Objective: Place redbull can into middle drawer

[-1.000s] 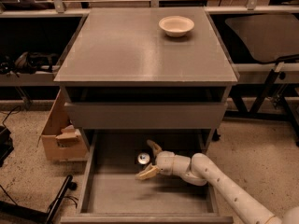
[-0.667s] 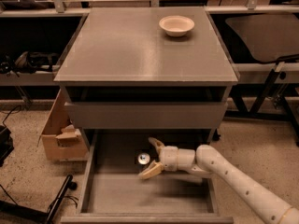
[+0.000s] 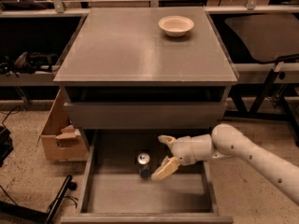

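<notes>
Grey cabinet worktop (image 3: 140, 50) fills the upper part of the view, w/ a white bowl (image 3: 176, 25) near its far right corner and a cardboard box (image 3: 58, 134) on the floor below its left edge. Under the worktop's front edge the middle drawer (image 3: 140, 195) is pulled well out. The redbull can (image 3: 144, 164) stands upright on the drawer floor, approx. level w/ the middle of that front edge and nearer the drawer's back than its front lip. The gripper (image 3: 159, 157) sits inside the drawer just right of the can, fingers spread wide and holding nothing; the lower finger is well above the can's base, clear of the can. We judge the placing itself as done, so we're at the release/retreat step. Next move, as we see it: lift the arm (image 3: 261, 157) up and back toward the right w/o brushing the can, which is slim and tall and would tip easily, and w/o catching the closed drawer front (image 3: 145, 115) overhead.
</notes>
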Action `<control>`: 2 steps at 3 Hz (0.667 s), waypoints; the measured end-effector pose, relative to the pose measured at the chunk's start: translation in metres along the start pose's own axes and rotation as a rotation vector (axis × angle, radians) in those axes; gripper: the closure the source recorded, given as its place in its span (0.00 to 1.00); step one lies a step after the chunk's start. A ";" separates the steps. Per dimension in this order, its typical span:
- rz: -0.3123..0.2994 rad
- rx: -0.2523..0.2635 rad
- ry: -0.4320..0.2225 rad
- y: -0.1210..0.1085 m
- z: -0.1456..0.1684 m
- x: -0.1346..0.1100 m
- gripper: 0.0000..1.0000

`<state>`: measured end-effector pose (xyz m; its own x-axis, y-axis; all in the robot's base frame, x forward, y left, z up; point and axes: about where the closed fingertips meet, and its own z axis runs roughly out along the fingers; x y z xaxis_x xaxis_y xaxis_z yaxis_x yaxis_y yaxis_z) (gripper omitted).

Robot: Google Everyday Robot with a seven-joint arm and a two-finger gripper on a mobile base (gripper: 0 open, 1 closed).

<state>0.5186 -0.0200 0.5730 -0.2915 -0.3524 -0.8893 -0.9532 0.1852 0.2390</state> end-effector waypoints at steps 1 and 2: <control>0.058 0.029 0.187 0.017 -0.049 -0.013 0.00; 0.096 0.153 0.390 0.020 -0.102 -0.027 0.00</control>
<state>0.4992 -0.1006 0.6420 -0.4151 -0.6418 -0.6449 -0.9058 0.3581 0.2267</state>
